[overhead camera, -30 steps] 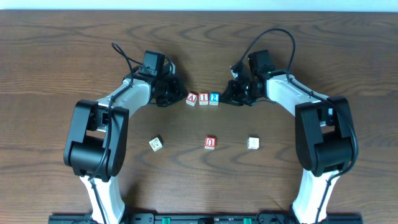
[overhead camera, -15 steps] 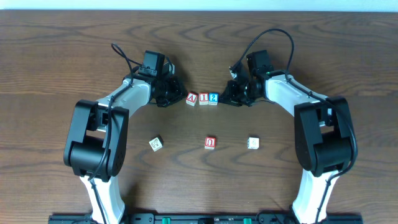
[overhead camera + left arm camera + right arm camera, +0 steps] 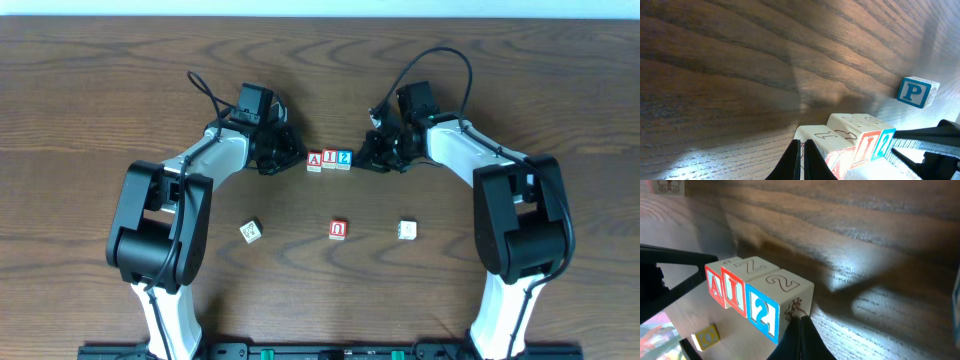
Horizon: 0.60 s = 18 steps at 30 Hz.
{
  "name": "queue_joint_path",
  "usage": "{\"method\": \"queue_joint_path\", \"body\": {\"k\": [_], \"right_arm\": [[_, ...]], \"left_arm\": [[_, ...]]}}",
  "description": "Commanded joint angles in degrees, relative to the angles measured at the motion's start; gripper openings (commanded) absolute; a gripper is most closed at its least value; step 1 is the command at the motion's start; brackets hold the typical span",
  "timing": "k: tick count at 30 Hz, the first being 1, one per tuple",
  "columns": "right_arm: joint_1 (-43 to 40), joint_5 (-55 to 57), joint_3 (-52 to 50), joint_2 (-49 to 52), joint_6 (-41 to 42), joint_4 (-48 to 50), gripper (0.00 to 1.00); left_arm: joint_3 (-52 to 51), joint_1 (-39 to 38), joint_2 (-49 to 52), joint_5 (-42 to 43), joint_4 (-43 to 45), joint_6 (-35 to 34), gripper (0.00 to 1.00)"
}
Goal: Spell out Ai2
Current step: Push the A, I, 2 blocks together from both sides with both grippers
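Three small white cubes stand side by side in a row on the wood table: the red "A" cube [image 3: 314, 160], the red "I" cube [image 3: 329, 159] and the blue "2" cube [image 3: 344, 158]. They also show in the right wrist view as the "A" cube [image 3: 713, 287], the "I" cube [image 3: 734, 294] and the "2" cube [image 3: 762, 311]. My left gripper [image 3: 298, 158] is shut, its tips [image 3: 803, 152] against the outer side of the "A" cube [image 3: 837, 161]. My right gripper [image 3: 362, 157] is shut, its tips [image 3: 800, 321] against the outer side of the "2" cube.
Three other cubes lie nearer the front: a pale one [image 3: 250, 231] at the left, a red-framed one [image 3: 338, 229] in the middle, a pale one [image 3: 407, 230] at the right. A blue "P" cube [image 3: 917, 92] shows in the left wrist view.
My left gripper has moved right and pushed the "A" cube against the "I" cube, so the row is tighter. The right gripper has stayed in place.
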Motion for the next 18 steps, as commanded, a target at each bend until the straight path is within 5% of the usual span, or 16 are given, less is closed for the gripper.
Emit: {"method": "queue_joint_path", "body": {"k": [1, 13, 18], "right_arm": [[0.5, -0.8, 0.7, 0.9, 0.3, -0.5, 0.01], [-1.0, -0.5, 2.3, 0.9, -2.3, -3.1, 0.01], [-2.2, 9.0, 11.8, -0.2, -9.5, -18.5, 0.01]], "left_arm": [[0.2, -0.3, 0.3, -0.2, 0.1, -0.9, 0.06], [0.5, 0.1, 0.3, -4.5, -0.1, -0.1, 0.06], [4.1, 0.9, -3.0, -6.0, -6.1, 7.1, 0.06]]}}
